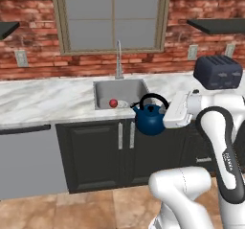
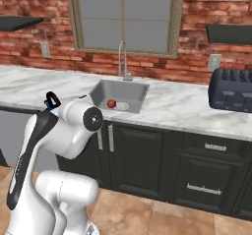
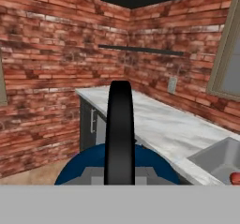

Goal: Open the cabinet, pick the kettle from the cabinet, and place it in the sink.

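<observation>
One dark-blue kettle (image 1: 150, 119) hung by its black loop handle (image 3: 119, 129) in the gripper (image 1: 167, 114), jaws clamped on it, before the sink (image 1: 103, 97), red ball (image 1: 113, 103) in the basin.

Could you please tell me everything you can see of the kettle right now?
The kettle is small and round, glossy dark blue, with a short spout pointing left in the left base view and a black arched loop handle. It hangs upright in the air, in front of the counter edge just right of the sink, not yet over the basin. The hand view looks straight down the handle's arch onto the blue body, and the gripper is shut on the handle. Nothing else touches it.
</observation>
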Controlling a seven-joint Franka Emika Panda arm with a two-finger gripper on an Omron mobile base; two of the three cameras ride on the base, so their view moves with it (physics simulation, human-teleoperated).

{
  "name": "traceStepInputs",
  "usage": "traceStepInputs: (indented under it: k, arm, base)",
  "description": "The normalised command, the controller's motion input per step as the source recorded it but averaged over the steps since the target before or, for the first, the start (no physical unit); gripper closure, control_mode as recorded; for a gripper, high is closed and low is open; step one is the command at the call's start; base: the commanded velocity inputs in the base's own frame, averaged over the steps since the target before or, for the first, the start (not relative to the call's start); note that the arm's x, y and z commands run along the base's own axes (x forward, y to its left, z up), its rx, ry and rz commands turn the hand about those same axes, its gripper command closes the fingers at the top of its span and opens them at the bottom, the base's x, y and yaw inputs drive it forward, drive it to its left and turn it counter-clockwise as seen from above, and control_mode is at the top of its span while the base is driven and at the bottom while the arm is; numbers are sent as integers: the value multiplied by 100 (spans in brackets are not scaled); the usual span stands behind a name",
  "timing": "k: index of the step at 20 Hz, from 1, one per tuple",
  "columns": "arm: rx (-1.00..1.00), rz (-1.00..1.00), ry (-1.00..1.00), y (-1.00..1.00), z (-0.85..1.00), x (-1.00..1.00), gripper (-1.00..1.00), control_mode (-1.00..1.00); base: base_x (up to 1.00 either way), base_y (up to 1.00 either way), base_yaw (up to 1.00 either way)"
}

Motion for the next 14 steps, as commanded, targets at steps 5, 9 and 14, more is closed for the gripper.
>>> traceStepInputs:
  k: [5, 9, 14]
  arm:
    - [0, 0, 0, 0, 0, 0, 100, 100]
    - [0, 0, 0, 0, 0, 0, 100, 100]
    - [0, 0, 0, 0, 0, 0, 100, 100]
  base:
    - [62, -18, 0]
    - [60, -21, 0]
    - [56, -28, 0]
